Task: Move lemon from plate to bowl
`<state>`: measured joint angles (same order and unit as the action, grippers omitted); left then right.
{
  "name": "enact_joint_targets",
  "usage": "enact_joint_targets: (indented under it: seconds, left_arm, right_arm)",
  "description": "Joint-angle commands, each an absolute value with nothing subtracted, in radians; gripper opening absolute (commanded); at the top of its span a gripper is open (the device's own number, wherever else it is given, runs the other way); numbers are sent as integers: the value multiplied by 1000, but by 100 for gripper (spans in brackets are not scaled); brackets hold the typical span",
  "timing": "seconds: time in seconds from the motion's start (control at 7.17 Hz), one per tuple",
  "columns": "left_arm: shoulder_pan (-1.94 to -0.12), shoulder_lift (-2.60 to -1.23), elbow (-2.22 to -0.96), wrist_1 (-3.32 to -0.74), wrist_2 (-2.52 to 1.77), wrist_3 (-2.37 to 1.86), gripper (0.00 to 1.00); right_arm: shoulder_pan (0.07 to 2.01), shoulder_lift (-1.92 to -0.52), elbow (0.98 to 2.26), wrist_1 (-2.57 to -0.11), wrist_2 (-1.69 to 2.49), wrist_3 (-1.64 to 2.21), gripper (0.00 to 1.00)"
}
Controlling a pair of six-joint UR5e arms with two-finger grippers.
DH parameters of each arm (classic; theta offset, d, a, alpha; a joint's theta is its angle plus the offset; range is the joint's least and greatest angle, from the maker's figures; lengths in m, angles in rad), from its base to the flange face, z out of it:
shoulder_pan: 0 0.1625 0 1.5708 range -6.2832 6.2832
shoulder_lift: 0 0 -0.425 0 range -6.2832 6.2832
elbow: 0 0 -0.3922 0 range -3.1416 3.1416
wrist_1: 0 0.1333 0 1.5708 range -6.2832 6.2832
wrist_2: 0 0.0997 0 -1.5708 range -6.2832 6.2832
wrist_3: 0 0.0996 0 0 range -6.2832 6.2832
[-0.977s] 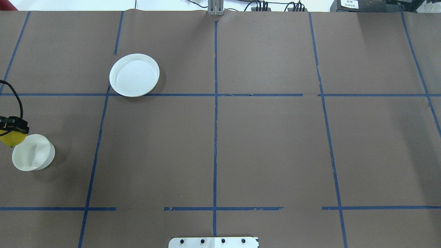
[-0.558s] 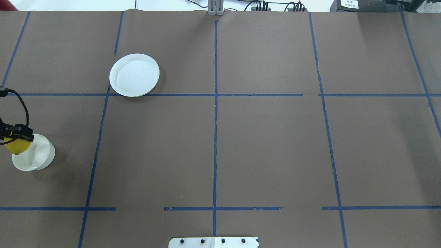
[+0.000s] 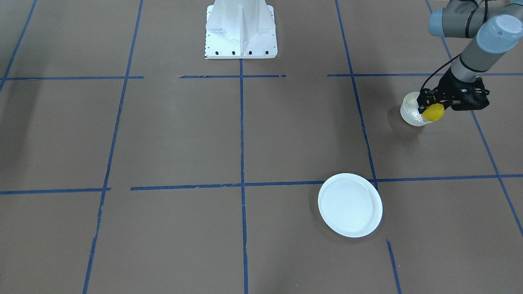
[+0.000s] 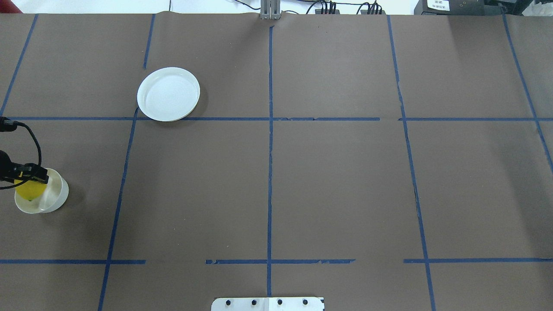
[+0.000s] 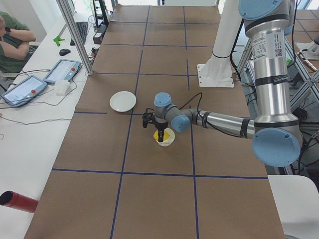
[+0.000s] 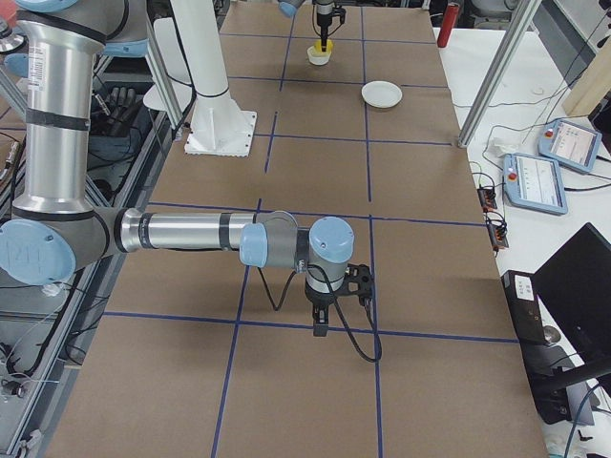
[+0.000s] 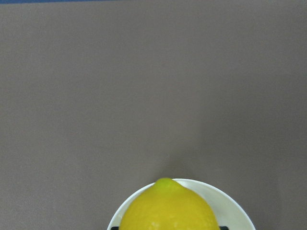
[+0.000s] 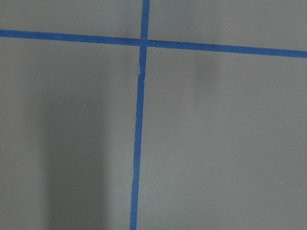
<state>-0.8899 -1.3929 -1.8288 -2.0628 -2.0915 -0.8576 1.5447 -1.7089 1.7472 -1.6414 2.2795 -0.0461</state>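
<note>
My left gripper (image 4: 26, 179) is opening around the yellow lemon (image 4: 28, 190), which is point down, just inside the near-left part of the small white bowl (image 4: 54, 196). The front-facing view shows the same: the left gripper (image 3: 432, 107), the lemon (image 3: 433, 112) and the bowl (image 3: 410, 111). In the left wrist view the lemon (image 7: 165, 208) hangs over the bowl's rim (image 7: 235, 213). The white plate (image 4: 168, 93) lies bare farther out on the table. My right gripper (image 6: 320, 322) hangs over bare table on the other side, seen only in the exterior right view; it is open.
The robot's white base (image 3: 240, 30) stands at the middle of the near edge. Blue tape lines (image 4: 270, 129) grid the brown table cover. A side table with tablets (image 5: 22, 89) and a seated person (image 5: 12, 35) lies beyond the far edge.
My left gripper has carried the lemon rightward from beside the bowl's left edge to over the bowl and lowered it into the bowl's mouth. Plate and bowl have not moved.
</note>
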Motion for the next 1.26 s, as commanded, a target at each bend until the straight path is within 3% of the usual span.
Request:
enact_joint_targets:
  seconds: [0.0,0.42,0.7,1.12]
  left_arm:
    - [-894,-1391,-1844,-2063,-2100,-851,100]
    - [-938,-1387,-1853,-2056,-2160,-693,100]
    - [-1134,-1387,-1841,-2028,-2193,-451,100]
    - [-1387,-1387,-1841,-1771,-2302,-104,100]
  right_arm:
    - [1545,-1709,1747,-1641,2279,-46,100]
    - [1545,-1709,1747,-1641,2279,-46,100]
    - [1545,-1709,1747,-1641,2279,-46,100]
    - [1545,-1709,1747,-1641,2279,-46,100]
